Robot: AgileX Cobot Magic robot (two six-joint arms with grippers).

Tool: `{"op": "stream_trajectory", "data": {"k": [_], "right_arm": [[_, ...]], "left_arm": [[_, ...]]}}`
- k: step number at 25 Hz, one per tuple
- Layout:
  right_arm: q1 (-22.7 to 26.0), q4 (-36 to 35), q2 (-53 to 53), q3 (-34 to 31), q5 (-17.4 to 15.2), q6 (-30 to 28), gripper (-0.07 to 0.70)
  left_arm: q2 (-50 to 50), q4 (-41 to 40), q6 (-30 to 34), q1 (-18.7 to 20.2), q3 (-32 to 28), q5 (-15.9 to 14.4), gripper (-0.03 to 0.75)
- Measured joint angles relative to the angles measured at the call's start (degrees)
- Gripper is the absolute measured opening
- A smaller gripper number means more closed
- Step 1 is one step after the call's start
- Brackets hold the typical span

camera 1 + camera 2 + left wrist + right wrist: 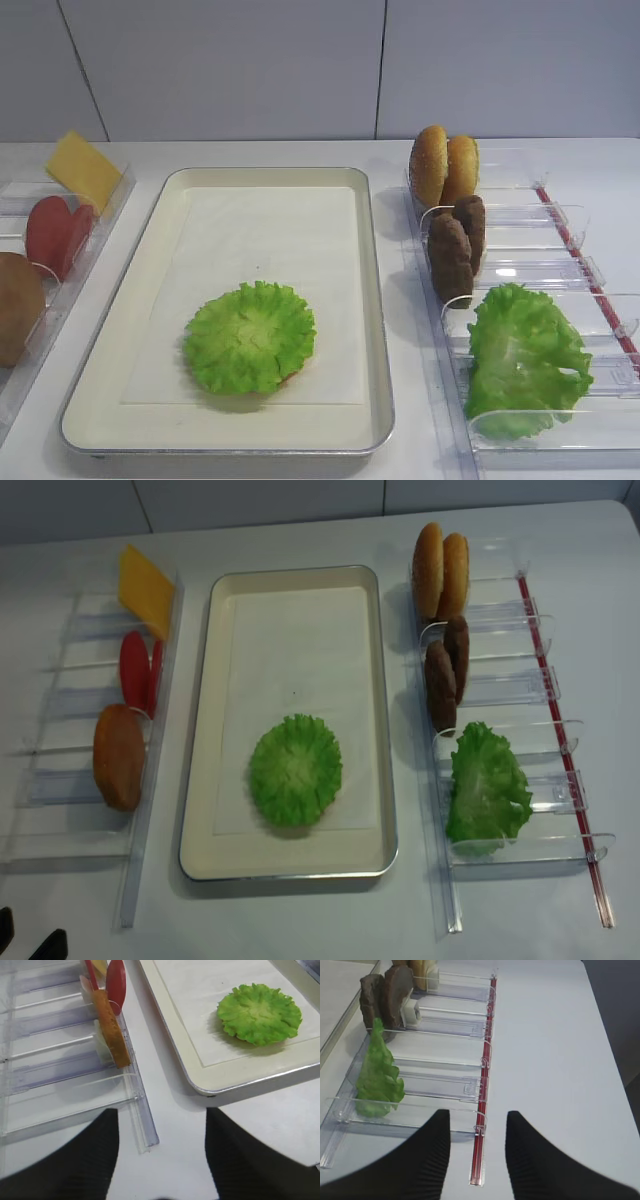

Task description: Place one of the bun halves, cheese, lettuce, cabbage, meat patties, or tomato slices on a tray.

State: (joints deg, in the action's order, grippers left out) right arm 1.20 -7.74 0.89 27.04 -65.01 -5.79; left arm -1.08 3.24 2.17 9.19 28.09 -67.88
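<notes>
On the white table [300, 155], both claws [477, 1152] [162, 1147] are partly open, holding nothing.

Clear plastic bins [520, 260] flank a tray on a white table [300, 155], one holding upright green leaves [525, 360].

A lettuce [295, 770] rosette lies flat on the tray [200, 810].

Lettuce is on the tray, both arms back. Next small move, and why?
Probably send the right gripper forward to the patties. The lettuce already lies flat on the tray, the right jaws stand open and empty, and the patties stand upright in the bin ahead, on that arm's side.
</notes>
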Motion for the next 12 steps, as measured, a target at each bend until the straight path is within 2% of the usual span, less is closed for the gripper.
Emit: {"op": "stream_trajectory", "data": {"k": [12], "right_arm": [[0.0,0.1,0.1,0.0,0.0,3.8,0.274]], "left_arm": [[0.0,0.0,0.0,0.0,0.0,0.0,0.361]]}}
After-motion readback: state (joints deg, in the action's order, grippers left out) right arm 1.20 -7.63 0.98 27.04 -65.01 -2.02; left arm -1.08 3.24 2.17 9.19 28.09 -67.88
